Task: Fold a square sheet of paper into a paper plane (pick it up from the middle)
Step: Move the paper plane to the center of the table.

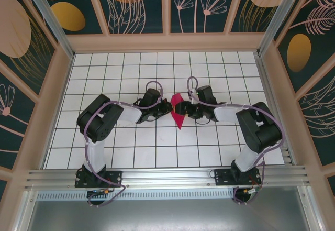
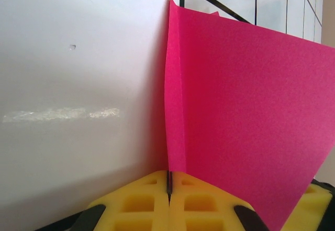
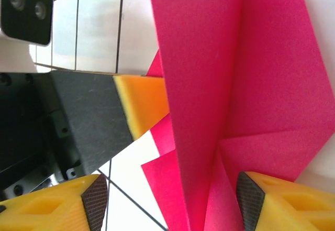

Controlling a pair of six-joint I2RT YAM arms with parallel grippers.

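**Entry: plane** [image 1: 178, 117]. Pink, part-folded, centre crease made. We find it mid-table [image 1: 157, 147], raised on edge betw. both grippers, one tip pointing to the near edge.

**Tool 1: left gripper** [image 2: 169, 188]. Jaws closed on the plane, pinching the crease line w/ both pads. In its wrist view the flaps fan up and to the right of the pinch.

**Tool 2: right gripper** [image 3: 171, 197]. Jaws apart, nothing gripped. They straddle the plane's folded layers, one pad close by a flap, the other well off. Contact: we can't tell.

**Step, as we judge it:** setting a wing fold while the left pinch anchors the spine.

**How to do it well, our notes:**
- Left pinch firm, no twist, else the crease drifts.
- Centre the right jaws on the layers before closing, approx. square to the crease.
- Close slowly; thin paper prob. buckles or tears easily.
- Check the flaps lie even, no stray corner caught.
- Don't pull the arms apart w/ both clamped.
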